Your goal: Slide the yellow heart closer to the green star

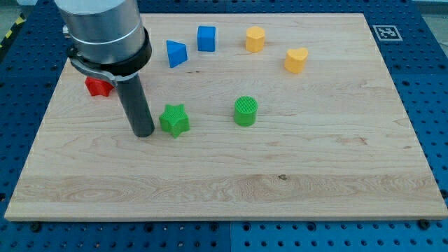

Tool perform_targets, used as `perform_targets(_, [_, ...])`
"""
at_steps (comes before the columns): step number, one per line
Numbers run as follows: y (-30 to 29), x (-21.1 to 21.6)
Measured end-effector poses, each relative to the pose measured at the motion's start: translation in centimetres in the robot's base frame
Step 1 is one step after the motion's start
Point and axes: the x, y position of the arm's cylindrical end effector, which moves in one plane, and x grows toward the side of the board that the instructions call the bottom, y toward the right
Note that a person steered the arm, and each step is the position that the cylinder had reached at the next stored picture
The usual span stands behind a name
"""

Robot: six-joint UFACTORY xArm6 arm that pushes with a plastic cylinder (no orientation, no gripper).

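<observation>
pale wooden board (315, 175); my tip (144, 133), no gripper fitted, beside ridged green star (174, 120); yellow heart (296, 60) well apart.

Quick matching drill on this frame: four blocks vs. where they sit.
Blocks:
1. green star
2. yellow heart
3. red block
4. green cylinder

Places:
A. partly hidden behind the arm, view's left
B. just right of my tip
C. upper right, beside the other yellow block
D. mid-board, right of the star

Pairs: 1-B, 2-C, 3-A, 4-D
</observation>
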Motion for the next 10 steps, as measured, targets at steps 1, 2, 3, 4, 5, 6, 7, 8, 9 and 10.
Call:
perform_targets(1, [2.3, -5.0])
perform_targets(2, [7.5, -8.0])
perform_targets(3, [16.6, -7.4])
perform_targets(4, [25.7, -5.7])
perform_targets(5, [29.3, -5.4])
perform_targets(6, [30.1, -9.0])
perform_targets(7, [31.0, -12.9])
perform_targets(8, [31.9, -16.1])
perform_targets(9, [32.0, -17.0])
perform_targets(10, [30.5, -17.0])
